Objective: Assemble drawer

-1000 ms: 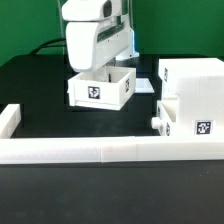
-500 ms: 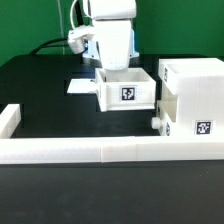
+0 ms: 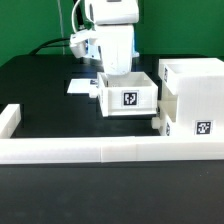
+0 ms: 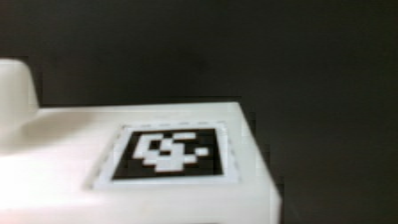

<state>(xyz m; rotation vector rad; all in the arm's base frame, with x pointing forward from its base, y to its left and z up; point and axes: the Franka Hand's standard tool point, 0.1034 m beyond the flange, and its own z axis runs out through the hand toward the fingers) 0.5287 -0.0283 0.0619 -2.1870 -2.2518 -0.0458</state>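
The large white housing [image 3: 192, 92] stands at the exterior view's right, with tags on its front. A shallow tray sits in its lower slot, and the tray's front and knob [image 3: 158, 122] stick out. My gripper [image 3: 118, 74] comes down from above onto the back wall of a second open tray [image 3: 128, 96], which has a tag on its front. It holds this tray just beside the housing's left face. The fingertips are hidden behind the tray wall. The wrist view shows a white face with a tag [image 4: 169, 152] over the black table; no fingers are clear there.
A low white wall of blocks [image 3: 90, 151] runs along the front and turns back at the exterior view's left [image 3: 10, 120]. The marker board [image 3: 79, 85] lies flat on the black table behind the held tray. A black cable hangs behind the arm.
The gripper and the held tray have moved toward the exterior view's right, from mid-table to just beside the housing. The housing and wall have not moved.
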